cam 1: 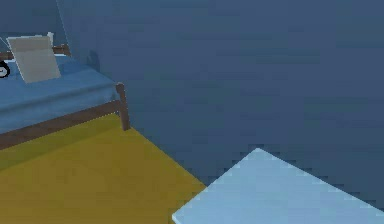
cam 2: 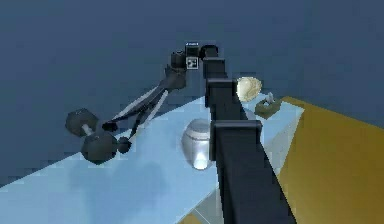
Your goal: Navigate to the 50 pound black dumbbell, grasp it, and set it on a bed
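Note:
A black dumbbell (cam 2: 92,135) with two round heads hangs in the air above a pale blue table (cam 2: 120,185) in the arm side view's left. The dark arm bar (cam 2: 235,140) rises from the bottom edge, and the gripper (cam 2: 122,130) reaches down-left, its thin fingers (cam 2: 150,100) ending right at the dumbbell. It holds the dumbbell, lifted off the tabletop. A bed (cam 1: 60,95) with a blue cover, a wooden frame and a white pillow (cam 1: 32,58) stands at the forward view's left.
On the table a pale rounded vessel (cam 2: 200,140) stands next to the arm, with a beige round thing (cam 2: 247,88) and a small object (cam 2: 268,105) farther back. The table's corner (cam 1: 270,195) shows low in the forward view. Yellow floor (cam 1: 90,175) lies between bed and table, against dark blue walls.

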{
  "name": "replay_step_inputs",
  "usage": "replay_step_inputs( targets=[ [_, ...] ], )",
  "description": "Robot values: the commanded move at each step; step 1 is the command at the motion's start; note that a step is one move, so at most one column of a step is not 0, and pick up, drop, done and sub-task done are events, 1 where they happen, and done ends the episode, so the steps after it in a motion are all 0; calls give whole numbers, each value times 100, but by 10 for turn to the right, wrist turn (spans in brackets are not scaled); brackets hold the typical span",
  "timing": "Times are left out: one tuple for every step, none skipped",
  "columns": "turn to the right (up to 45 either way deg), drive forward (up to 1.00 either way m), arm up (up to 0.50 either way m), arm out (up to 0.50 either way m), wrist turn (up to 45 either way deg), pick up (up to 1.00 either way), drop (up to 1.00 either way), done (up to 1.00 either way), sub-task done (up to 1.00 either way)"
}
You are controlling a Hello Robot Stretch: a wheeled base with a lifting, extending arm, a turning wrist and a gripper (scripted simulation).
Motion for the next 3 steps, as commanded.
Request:
replay_step_inputs(
  targets=[
    [0, 0, 0, -42, 0, 0, 0, 0, 0],
    [-450, 0, 0, 0, 0, 0, 0, 0, 0],
    [-450, 0, 0, 0, 0, 0, 0, 0, 0]
  ],
)
